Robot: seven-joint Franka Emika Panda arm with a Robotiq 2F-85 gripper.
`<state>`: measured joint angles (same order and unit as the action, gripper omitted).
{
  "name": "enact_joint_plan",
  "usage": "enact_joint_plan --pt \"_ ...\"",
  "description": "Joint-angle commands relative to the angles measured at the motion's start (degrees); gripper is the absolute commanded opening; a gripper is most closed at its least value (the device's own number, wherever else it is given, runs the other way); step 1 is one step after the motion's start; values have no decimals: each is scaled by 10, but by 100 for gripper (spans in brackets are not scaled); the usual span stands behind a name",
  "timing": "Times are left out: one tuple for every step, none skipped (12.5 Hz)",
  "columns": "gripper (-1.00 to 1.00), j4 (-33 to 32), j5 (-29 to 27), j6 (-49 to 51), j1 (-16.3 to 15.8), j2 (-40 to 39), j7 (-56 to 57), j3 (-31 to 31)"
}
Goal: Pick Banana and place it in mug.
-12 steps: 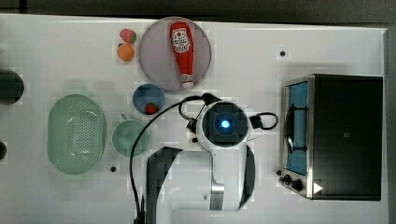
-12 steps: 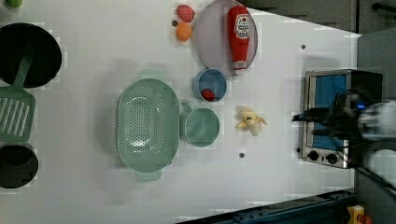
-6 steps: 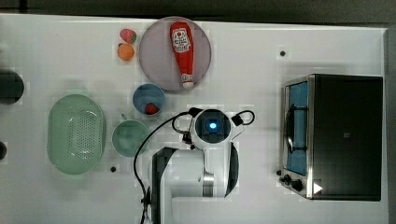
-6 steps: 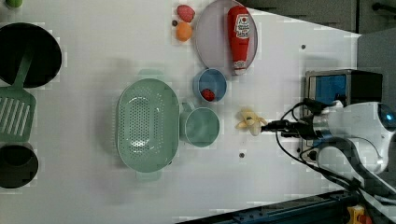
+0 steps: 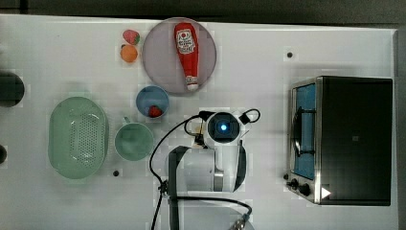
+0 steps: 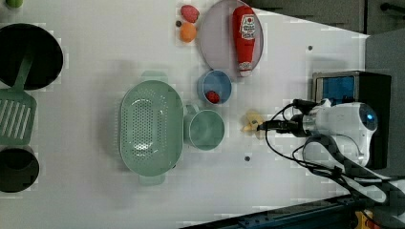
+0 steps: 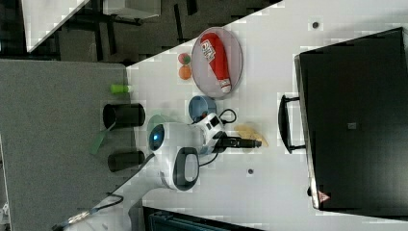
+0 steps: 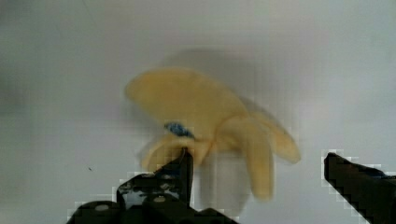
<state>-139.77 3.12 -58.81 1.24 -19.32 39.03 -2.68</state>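
The banana, pale yellow and peeled open, lies on the white table; it also shows in the left view and in the right view. My gripper hangs open right over it, one dark fingertip against a peel flap and the other well clear of it. In the left view the gripper reaches the banana from the left view's right. The mint-green mug stands empty to the top view's left of the arm, between the colander and the banana.
A blue bowl with a red piece sits beside the mug. A green colander lies further to the top view's left. A plate holds a ketchup bottle. A toaster oven stands at the top view's right.
The arm has come down and now sits over the banana. The fingers stayed open.
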Motion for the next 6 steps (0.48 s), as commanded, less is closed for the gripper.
enact_joint_plan --pt "100 -6 -9 -61 -2 -2 24 7" --pt "93 -7 -9 -73 -2 -6 24 8" --pt "69 -10 -9 -79 -1 -10 23 8" --pt "40 -12 -9 -81 -1 -10 22 8" --pt "16 -11 -9 -87 -1 -6 22 8" --pt "-8 -13 -9 -87 -1 -4 22 8"
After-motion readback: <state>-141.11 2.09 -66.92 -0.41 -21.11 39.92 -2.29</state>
